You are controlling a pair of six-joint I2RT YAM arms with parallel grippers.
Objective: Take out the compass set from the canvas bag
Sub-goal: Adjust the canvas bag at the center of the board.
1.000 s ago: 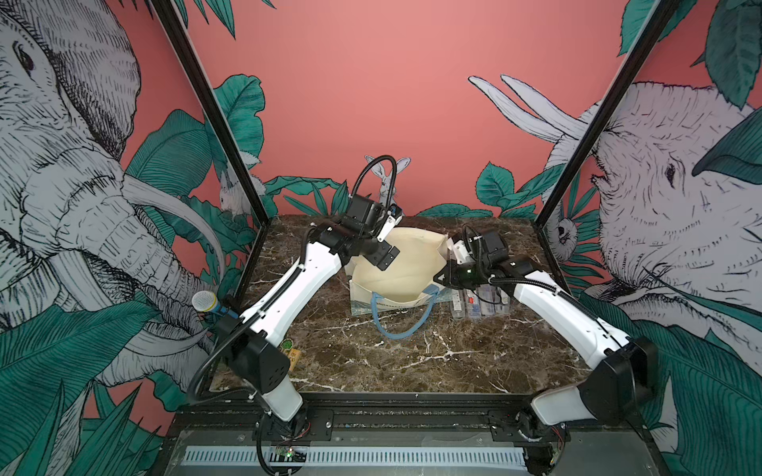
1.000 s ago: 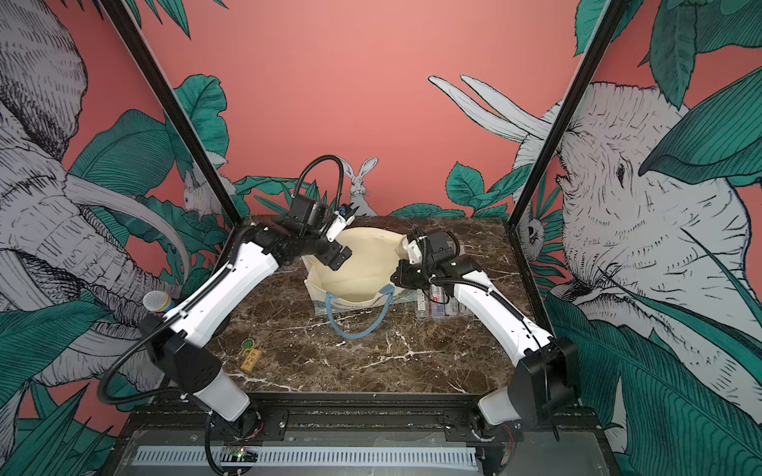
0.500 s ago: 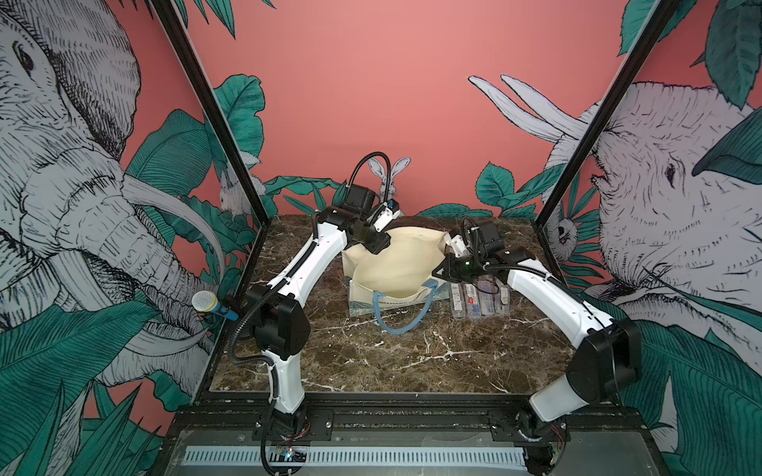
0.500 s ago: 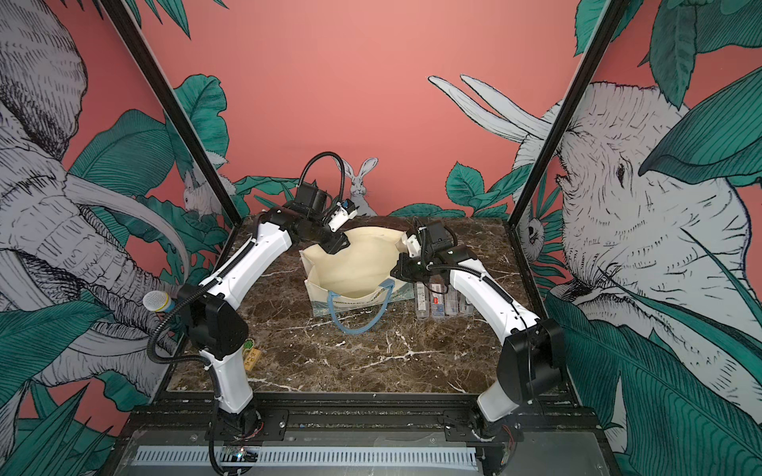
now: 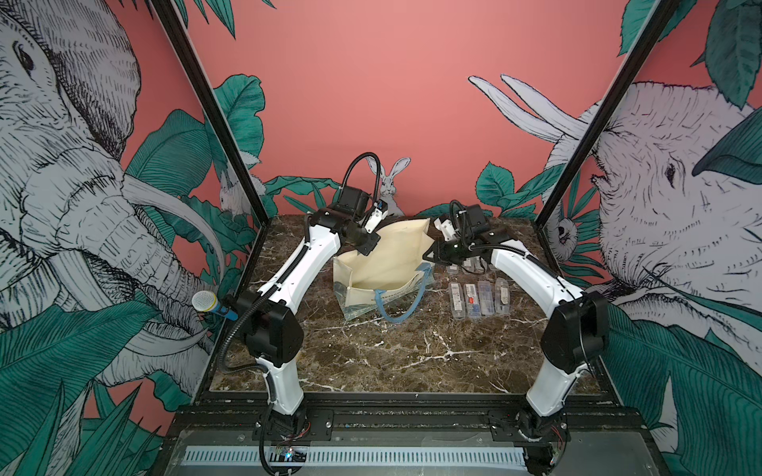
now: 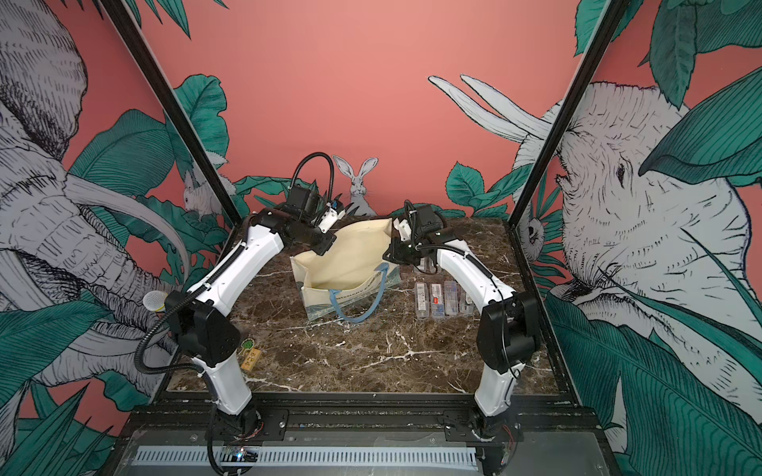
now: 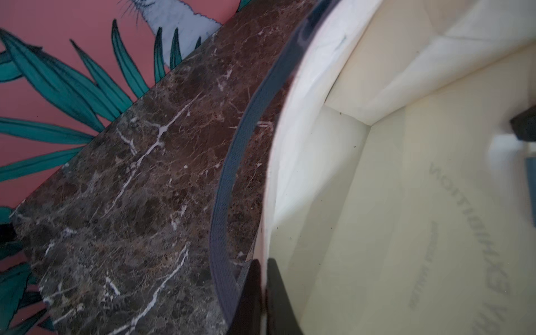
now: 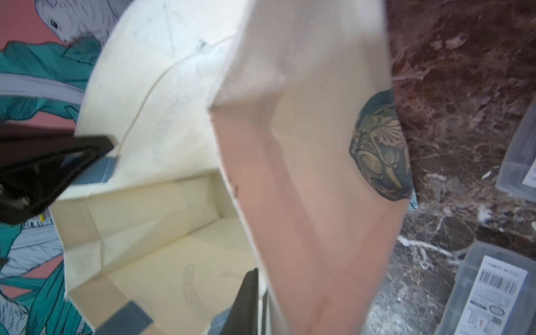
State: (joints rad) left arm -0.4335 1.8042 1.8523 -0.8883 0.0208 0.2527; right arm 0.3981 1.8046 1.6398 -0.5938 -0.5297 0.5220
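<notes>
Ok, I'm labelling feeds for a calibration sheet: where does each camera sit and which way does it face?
Top views: high above the arm bases, facing down and forward at the table, canvas bag and clear cases; both arms show whole.
Left wrist: on the left arm, facing into the bag past its blue strap; left gripper shut on the rim.
Right wrist: on the right arm, facing into the bag; one own finger shows.
Shared: left wrist catches the right gripper at the rim, right wrist the left gripper.
</notes>
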